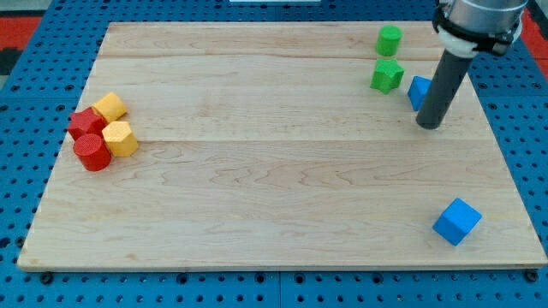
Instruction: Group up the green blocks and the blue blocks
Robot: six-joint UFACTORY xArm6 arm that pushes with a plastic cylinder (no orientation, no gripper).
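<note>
A green cylinder (390,39) stands near the view's top right, with a green star-shaped block (387,75) just below it. A blue block (419,91) lies right of the green star, partly hidden by my rod. My tip (430,125) rests on the board just below and right of that blue block, close to it or touching it. A blue cube (456,222) lies apart at the view's bottom right.
At the view's left, a cluster: two red blocks (86,122) (92,153) and two yellow blocks (110,106) (120,139). The wooden board (274,197) sits on a blue pegboard (17,171).
</note>
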